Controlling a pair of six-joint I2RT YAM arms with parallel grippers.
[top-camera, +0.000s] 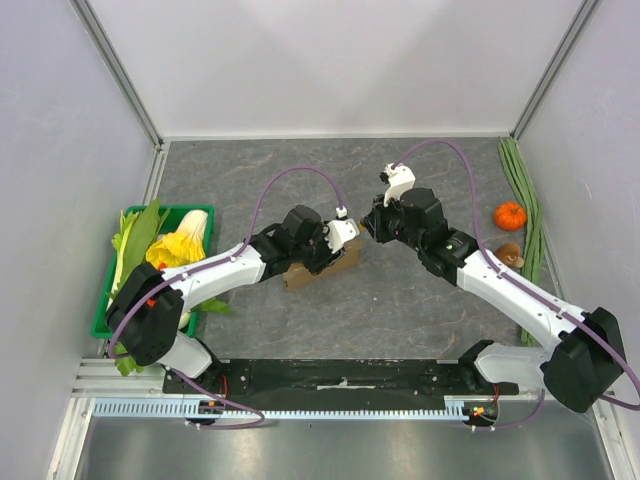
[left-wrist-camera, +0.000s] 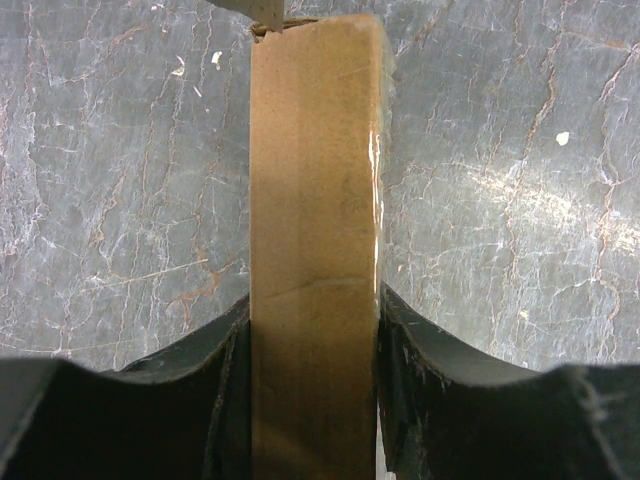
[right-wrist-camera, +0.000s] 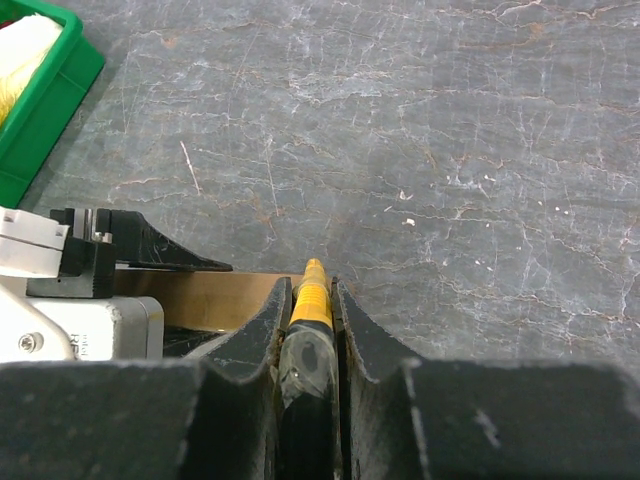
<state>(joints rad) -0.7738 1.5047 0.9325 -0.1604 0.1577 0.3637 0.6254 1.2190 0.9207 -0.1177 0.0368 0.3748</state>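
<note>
A brown cardboard box (top-camera: 322, 266) lies mid-table, and my left gripper (top-camera: 338, 250) is part open around it; in the left wrist view the cardboard box (left-wrist-camera: 315, 250) fills the gap between both black fingers (left-wrist-camera: 200, 400). My right gripper (top-camera: 372, 228) is shut on a black tool with a yellow tip (right-wrist-camera: 310, 300). That yellow tip sits at the edge of the cardboard box (right-wrist-camera: 215, 298), just right of the left gripper's white body (right-wrist-camera: 60, 310). The tip's contact with the box is hidden from above by the grippers.
A green basket (top-camera: 118, 262) with leafy greens and yellow-white cabbage (top-camera: 182, 240) stands at the left. At the right lie long green stalks (top-camera: 528, 210), an orange tomato-like fruit (top-camera: 510, 215) and a brown mushroom (top-camera: 510, 254). The basket corner (right-wrist-camera: 45, 95) shows upper left.
</note>
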